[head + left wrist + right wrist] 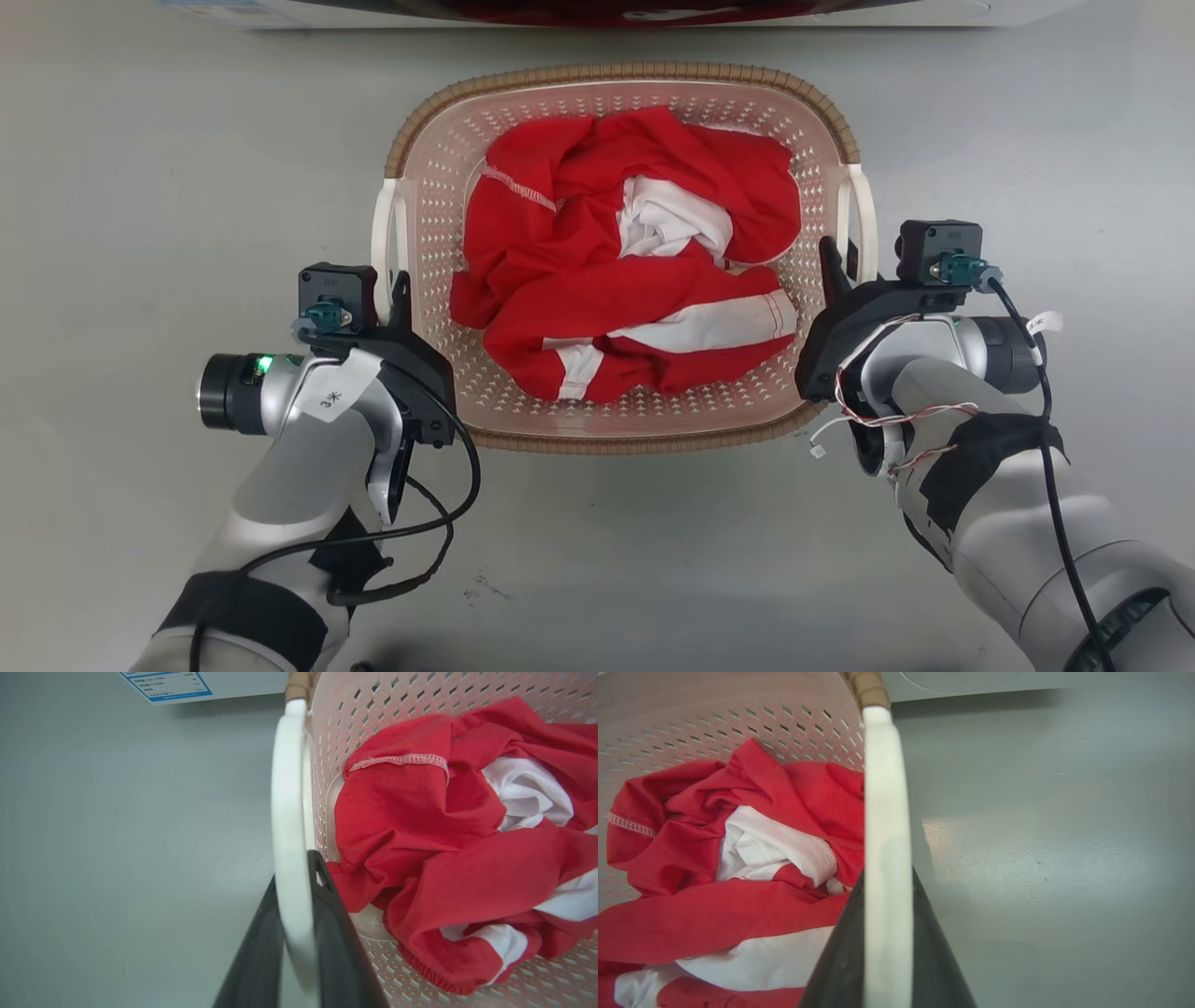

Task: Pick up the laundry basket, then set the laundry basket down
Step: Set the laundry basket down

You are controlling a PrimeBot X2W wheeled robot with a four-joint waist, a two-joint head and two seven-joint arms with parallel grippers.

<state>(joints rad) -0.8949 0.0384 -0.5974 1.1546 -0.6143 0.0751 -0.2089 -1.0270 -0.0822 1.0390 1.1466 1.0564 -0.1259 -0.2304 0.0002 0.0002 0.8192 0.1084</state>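
Note:
The laundry basket (616, 73) is pale pink and perforated, with a brown woven-look rim, and holds crumpled red and white clothes (569, 280). My left gripper (392, 299) is shut on the basket's white left handle (381, 233). In the left wrist view that handle (289, 812) runs between the two dark fingers (327, 933). My right gripper (840, 271) is shut on the white right handle (866, 215). The right wrist view has that handle (885, 812) clamped between its fingers (840, 961). Whether the basket rests on the grey floor or hangs just above it, I cannot tell.
A white washer's lower front (597, 11) runs along the top edge, just behind the basket, and a blue-edged label (163, 683) sits on it. Grey floor (140, 187) spreads to both sides and in front of the basket.

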